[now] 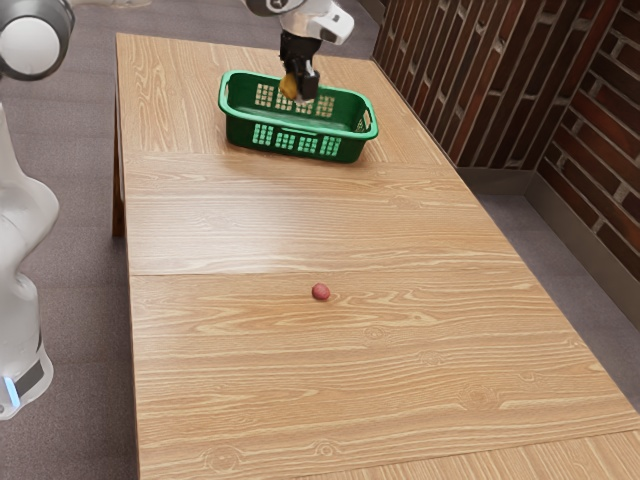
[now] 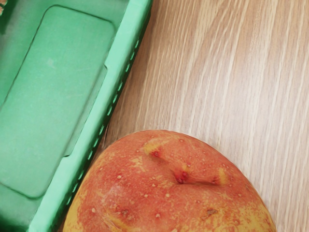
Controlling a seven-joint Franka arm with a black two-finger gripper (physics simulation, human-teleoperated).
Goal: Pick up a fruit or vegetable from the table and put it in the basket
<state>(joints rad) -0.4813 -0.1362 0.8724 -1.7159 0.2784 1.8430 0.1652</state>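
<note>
The big, mottled red-and-yellow fruit [image 2: 169, 188] is up in the air, pinched in my black two-finger gripper [image 1: 299, 91], by the open green plastic basket [image 2: 99, 111]. I can't tell whether it is fully inside the rim line. My step, as I judge it, is to centre the fruit over the basket's floor, high enough to clear the wall, then lower it gently and let go low, so it won't roll. A small, round reddish thing [image 1: 320, 292] lies well apart on the wood-grained table [image 1: 230, 220].
</note>
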